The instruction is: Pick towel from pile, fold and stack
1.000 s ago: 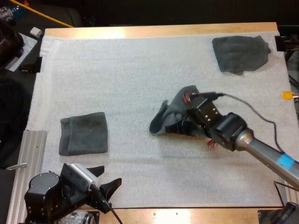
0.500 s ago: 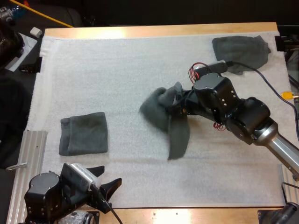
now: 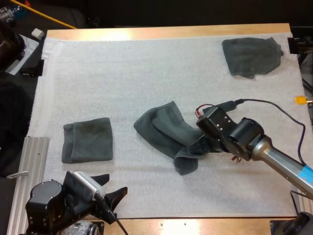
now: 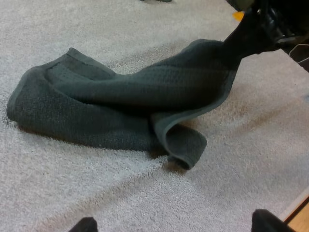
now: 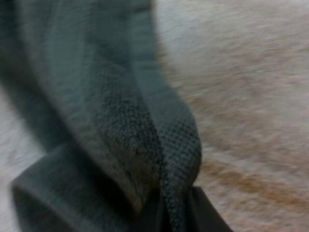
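Here the right gripper (image 3: 194,147) is clamped on one end of a dark grey-green towel (image 3: 161,128). The towel lies near the middle of the white mat (image 3: 122,73), a little toward its right edge. In the right wrist view the cloth's hem runs down between the two black fingers (image 5: 212,220), which press on it from both sides. The held end is raised off the mat. The rest of the towel trails away toward the left edge and lies crumpled, with one flap curled over on itself on the near side. In the left wrist view the lifted end rises to the right gripper while the other end rests on the mat in loose folds.

The left gripper (image 3: 116,183) hovers at the mat's near left corner, well apart from the towel. Its fingers are spread with nothing between them. A folded towel (image 3: 88,140) lies flat near the mat's left edge, just beyond the left gripper. A third towel (image 3: 252,56), roughly flattened, lies at the mat's far right corner. The mat covers most of the wooden tabletop (image 3: 166,33).
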You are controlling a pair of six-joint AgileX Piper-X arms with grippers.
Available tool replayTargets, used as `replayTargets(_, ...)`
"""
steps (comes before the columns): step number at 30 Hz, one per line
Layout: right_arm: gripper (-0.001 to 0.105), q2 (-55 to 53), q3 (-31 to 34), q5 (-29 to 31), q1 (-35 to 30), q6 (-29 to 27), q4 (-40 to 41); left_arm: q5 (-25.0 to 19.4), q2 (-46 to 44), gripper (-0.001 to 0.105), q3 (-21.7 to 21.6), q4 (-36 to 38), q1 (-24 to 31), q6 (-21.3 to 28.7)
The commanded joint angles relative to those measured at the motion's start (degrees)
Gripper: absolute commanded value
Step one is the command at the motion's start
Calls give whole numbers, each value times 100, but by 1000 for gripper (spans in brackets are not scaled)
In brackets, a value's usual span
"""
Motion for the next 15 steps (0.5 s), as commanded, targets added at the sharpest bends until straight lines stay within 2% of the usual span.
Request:
replayTargets(1,5,154,-46,642,-102,96,375,95,19,62,-6,-14,-29,-1)
replayTargets(3,19,217,-57,787,-149,115,499,91,39,62,-23,-14,-24,-13)
replayTargets(7,66,296,-127,975,-274,-30,726,92,18,63,-14,-23,-12,-20)
replayTargets(10,52,153,-55,963,-219,101,662,80,25,62,-20,-3,-25,2)
replayTargets(11,64,30,-60,1048,-233,101,748,82,31,62,-23,10,-28,-7)
replayTargets(12,68,-37,-61,1086,-229,98,817,84,31,62,-24,23,-31,-8)
replayTargets(15,68,-240,-54,1117,-240,136,1120,89,35,62,-22,16,-33,12)
